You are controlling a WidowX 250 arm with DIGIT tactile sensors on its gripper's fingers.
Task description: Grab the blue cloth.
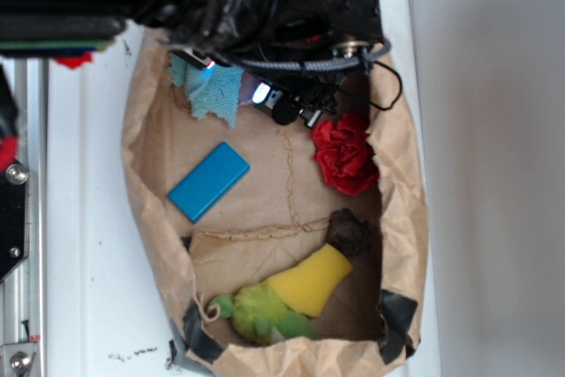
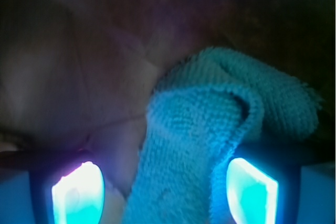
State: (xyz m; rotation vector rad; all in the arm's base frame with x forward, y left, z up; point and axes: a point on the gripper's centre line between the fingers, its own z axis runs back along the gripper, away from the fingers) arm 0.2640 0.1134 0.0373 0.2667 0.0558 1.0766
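One blue cloth point(image 2: 210, 129) between hand point(image 2: 165, 192) fingers point(image 2: 79, 192); contact unclear.

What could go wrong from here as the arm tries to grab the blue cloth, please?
1. In the wrist view a fold of the blue cloth lies between the tool's lit pads, nearer one pad; closing may pinch only an edge, which could slip.
2. The cloth lies by the paper bag's wall, so the tool might catch paper.
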